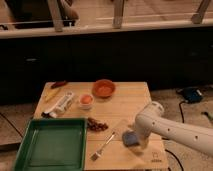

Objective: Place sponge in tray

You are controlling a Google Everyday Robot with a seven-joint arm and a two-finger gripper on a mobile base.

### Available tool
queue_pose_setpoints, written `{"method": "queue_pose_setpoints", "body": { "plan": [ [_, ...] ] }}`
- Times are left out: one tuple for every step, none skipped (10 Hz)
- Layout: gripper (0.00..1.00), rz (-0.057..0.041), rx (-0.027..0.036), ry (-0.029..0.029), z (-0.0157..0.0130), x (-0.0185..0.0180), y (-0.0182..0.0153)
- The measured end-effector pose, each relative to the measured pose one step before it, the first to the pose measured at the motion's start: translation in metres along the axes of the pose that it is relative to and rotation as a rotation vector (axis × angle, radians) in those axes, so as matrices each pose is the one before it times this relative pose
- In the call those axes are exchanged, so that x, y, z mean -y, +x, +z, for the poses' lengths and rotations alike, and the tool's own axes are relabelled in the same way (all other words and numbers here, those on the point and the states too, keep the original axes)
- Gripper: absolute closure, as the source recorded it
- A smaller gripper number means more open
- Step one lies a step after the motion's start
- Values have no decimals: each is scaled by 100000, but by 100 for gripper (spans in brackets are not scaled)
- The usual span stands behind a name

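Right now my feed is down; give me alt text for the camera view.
The robot's gripper is down at the blue-grey sponge on the wooden table, just right of a fork. The dark-green tray sits at the table's front-left corner, the sponge not yet in it.

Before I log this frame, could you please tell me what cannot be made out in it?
All in the camera view:
1. Gripper, down at the sponge: largely hidden behind the arm's white wrist, so whether it grasps the sponge is unclear.
2. Tray: near rim cut off by the bottom edge.
3. Dark reddish cluster beside the tray: too small to identify.
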Motion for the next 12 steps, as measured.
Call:
{"method": "queue_pose_setpoints", "body": {
  "plan": [
    [26, -8, 362, 84, 8, -138, 21],
    [26, -147, 383, 74, 34, -121, 9],
    [26, -639, 704, 210, 44, -22, -95],
    [28, -156, 258, 239, -31, 44, -21],
    [31, -86, 389, 56, 5, -88, 41],
    [31, -32, 549, 166, 17, -99, 38],
    [31, -171, 262, 98, -10, -29, 17],
    [31, -303, 375, 62, 30, 10, -57],
    [31, -135, 568, 324, 22, -46, -9],
    [31, 222, 243, 237, 4, -75, 39],
    [33, 421, 312, 289, 30, -119, 56],
    [39, 199, 446, 154, 212, -126, -32]
  ]
}}
